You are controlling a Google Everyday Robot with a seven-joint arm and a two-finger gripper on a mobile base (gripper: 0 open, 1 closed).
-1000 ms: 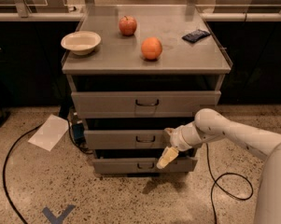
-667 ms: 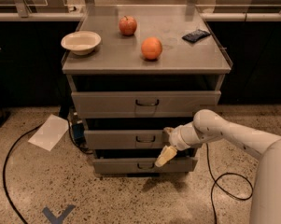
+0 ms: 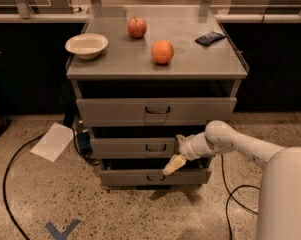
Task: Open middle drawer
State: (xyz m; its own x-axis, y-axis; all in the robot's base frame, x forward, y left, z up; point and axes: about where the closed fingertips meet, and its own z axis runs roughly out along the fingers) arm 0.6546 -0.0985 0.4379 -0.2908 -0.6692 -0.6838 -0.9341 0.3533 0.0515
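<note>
Claw [image 3: 173,165] is hanging just below and right of the middle drawer [image 3: 125,148], which is sitting between the taller drawer [image 3: 115,111] and the lowest one; it's fully open. I'm judging the drawer rigid and smooth-sliding, and I'm aiming for its wire handle [image 3: 155,147].

Bowl [image 3: 86,45], apple [image 3: 137,27], orange [image 3: 162,52] and dark packet [image 3: 210,38] sit apart on the cabinet top [image 3: 115,64].

middle drawer [image 3: 125,147]: grey matt metal | tabletop [image 3: 190,66]: smooth grey metal, dull sheen | gripper [image 3: 177,154] at the drawer's right end: smooth cream plastic | floor [image 3: 50,199]: speckled polished stone
</note>
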